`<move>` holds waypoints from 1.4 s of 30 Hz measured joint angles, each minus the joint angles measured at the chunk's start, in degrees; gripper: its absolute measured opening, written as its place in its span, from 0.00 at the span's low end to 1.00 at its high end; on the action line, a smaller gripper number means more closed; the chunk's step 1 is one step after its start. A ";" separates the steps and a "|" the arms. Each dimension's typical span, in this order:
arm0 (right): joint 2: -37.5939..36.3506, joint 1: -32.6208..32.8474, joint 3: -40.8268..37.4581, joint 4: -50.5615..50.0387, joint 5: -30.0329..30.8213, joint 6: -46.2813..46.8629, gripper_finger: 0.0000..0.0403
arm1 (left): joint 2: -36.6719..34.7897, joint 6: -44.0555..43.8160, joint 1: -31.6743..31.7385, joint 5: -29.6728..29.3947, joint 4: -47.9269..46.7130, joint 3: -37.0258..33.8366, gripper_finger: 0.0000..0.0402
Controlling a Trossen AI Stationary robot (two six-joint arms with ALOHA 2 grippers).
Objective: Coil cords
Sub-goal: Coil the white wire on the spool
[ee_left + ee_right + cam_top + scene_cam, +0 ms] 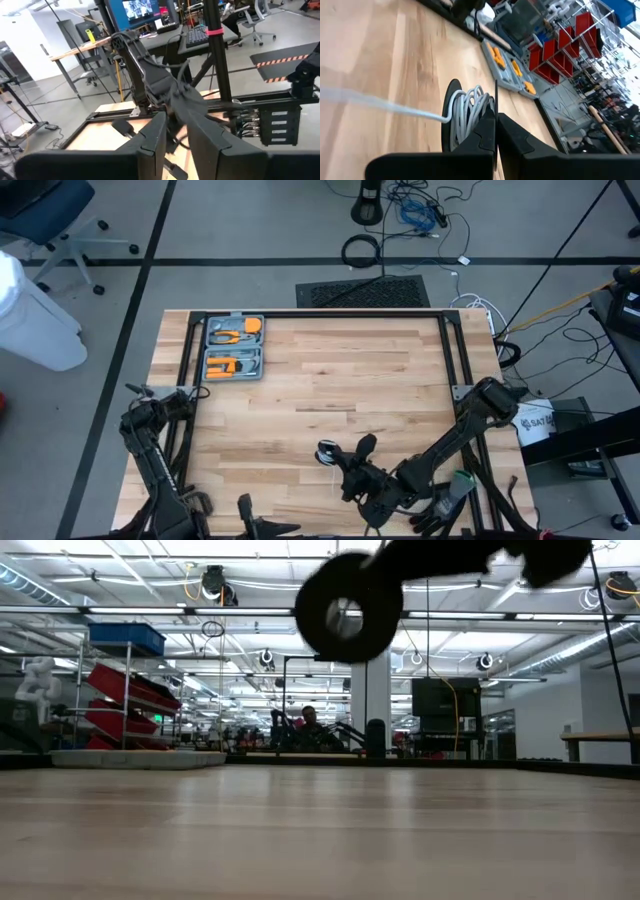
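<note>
The cord's small round reel [451, 117] has black flanges, and white cord [468, 112] is wound between them. It hangs clear of the table near the front edge [327, 451] and shows as a dark ring in the low view [345, 605]. My right gripper [496, 131] [347, 463] is shut on it. One straight strand of cord [380, 104] runs from the coil out of the right wrist picture; its far end is out of view. My left gripper [175, 142] is raised at the front left [262, 525] and points level at the right arm. My right gripper pinches the rim of the reel's thin black flange [495, 102] between its two fingers, edge-on. The fingers come roughly level from the table's right side. The reel is lifted well clear of the table [345, 605], with the wound cord beside the fingers.
A grey tool case [233, 347] with orange tools lies open at the table's far left corner. A black frame [450, 350] runs along the table's far and side edges. The wooden middle [330, 380] carries nothing. Cables lie on the floor beyond the far edge.
</note>
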 joint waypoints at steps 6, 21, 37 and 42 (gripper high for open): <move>3.99 -1.76 -0.01 -0.23 -0.09 0.14 0.00 | 0.00 0.22 -0.02 -1.33 -0.22 0.00 0.21; 7.34 -4.87 -0.03 -12.73 0.04 8.70 0.00 | 0.04 -0.61 -0.02 -1.33 0.04 0.00 0.21; 8.34 -7.98 -0.03 -17.67 -1.91 9.12 0.00 | 0.07 -3.36 0.49 -1.09 -0.38 -0.02 0.21; 8.34 -9.09 -0.03 -19.29 -3.55 9.09 0.00 | 0.07 -4.18 0.50 -1.09 -0.41 -0.02 0.21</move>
